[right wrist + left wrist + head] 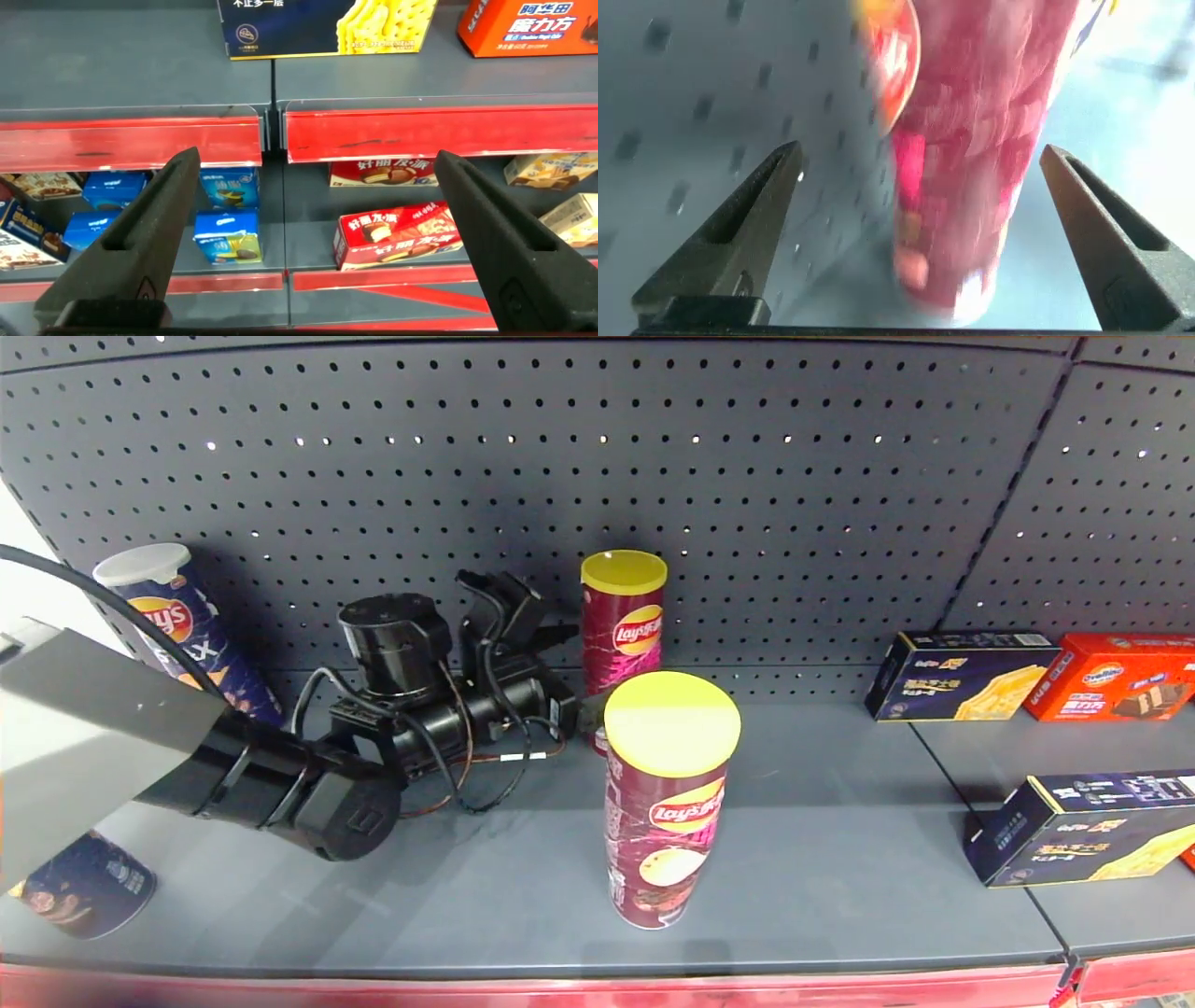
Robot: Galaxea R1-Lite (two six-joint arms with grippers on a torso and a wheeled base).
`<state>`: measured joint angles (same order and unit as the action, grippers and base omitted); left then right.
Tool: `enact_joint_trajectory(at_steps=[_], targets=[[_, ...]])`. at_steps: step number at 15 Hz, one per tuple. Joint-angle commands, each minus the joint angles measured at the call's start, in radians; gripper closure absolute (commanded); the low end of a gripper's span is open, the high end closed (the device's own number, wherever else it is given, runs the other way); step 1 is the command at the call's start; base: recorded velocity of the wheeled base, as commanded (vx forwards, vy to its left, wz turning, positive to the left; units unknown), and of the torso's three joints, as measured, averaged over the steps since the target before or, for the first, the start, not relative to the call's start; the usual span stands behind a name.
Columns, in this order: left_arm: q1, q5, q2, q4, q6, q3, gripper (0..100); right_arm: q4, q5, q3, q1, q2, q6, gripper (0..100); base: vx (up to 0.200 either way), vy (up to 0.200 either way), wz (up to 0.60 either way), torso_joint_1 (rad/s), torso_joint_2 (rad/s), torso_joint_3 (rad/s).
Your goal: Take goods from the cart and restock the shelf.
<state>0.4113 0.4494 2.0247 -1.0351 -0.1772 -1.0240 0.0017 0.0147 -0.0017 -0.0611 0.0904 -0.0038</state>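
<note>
Grey shelf [840, 859] with pegboard [747, 476] back, boxes [957, 677] to the right. The left gripper [922, 154] gapes wide either side of the rear purple can [623, 616] by the pegboard, not touching it; the right gripper [316, 159] is spread wide, empty, facing lower shelves [392, 276]

Dark-blue chip can with white lid [177, 621], upright at the back left corner of the shelf [840, 859]; second dark-blue can [84, 891] at the front left corner, partly hidden. Dark-blue cracker box [962, 677] and orange-red box [1116, 677] lie side by side along the back edge at the right end, with another dark-blue box [1083, 826] nearer the front edge. Below the red price rail [420, 131] are blue cookie packs [229, 233] and red boxes [397, 233].
</note>
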Motion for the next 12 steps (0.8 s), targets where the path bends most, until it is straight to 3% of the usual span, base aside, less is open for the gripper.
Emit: enact_joint_trajectory(at_steps=[1, 5, 12], targets=[[-0.012, -0.017, -0.096, -0.028, -0.031, 0.13, 0, 0.0, 0.001, 0.0, 0.0, 0.002, -0.001, 0, 0.0, 0.0, 0.0, 0.0, 0.0, 0.0], [-0.019, -0.052, -0.142, -0.095, -0.034, 0.251, 0, 0.0, 0.001, 0.0, 0.0, 0.002, -0.001, 0, 0.0, 0.0, 0.0, 0.0, 0.0, 0.0], [-0.017, -0.103, -0.109, -0.086, -0.036, 0.22, 0, 0.0, 0.001, 0.0, 0.0, 0.002, -0.001, 0, 0.0, 0.0, 0.0, 0.0, 0.0, 0.0]])
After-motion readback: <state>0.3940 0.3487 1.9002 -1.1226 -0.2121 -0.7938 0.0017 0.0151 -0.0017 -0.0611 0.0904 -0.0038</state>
